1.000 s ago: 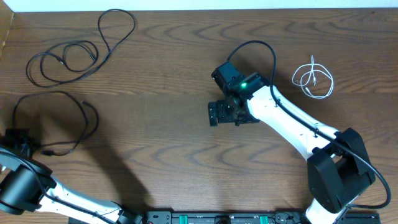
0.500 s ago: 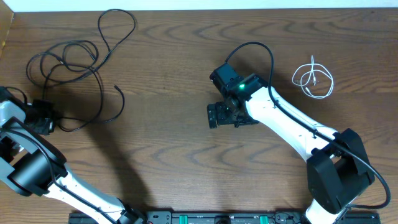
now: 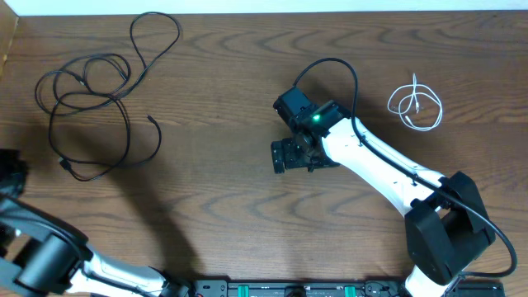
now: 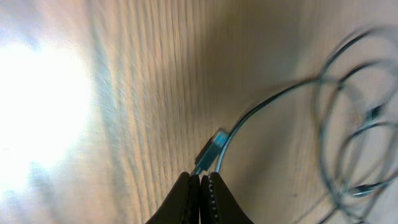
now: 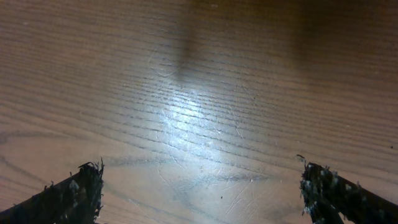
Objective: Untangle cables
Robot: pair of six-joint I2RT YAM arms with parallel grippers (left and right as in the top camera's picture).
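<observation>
Two black cables lie at the table's upper left. One (image 3: 124,62) makes loops that reach toward the far edge. The other (image 3: 128,136) forms a wide loop just below, overlapping the first, with one plug end (image 3: 64,166) pointing left. A small white cable (image 3: 415,106) is coiled at the upper right. My left gripper (image 4: 200,182) is shut with nothing seen between its fingers; a black cable's plug (image 4: 211,148) lies on the wood just beyond the tips. Black and white parts of the left arm (image 3: 10,169) show at the lower left. My right gripper (image 3: 293,154) hovers open over bare wood (image 5: 199,112) mid-table.
The right arm (image 3: 379,165) stretches from the front right toward the middle, with its own thick black wire (image 3: 338,70) arching above the wrist. The table's far edge (image 3: 264,11) runs along the top. Brown wood shows between the black cables and the right gripper.
The left arm swung up to the black cable, dragged its loop up and to the right against the other, then pulled back to the left edge. The right gripper drifted slightly left.
</observation>
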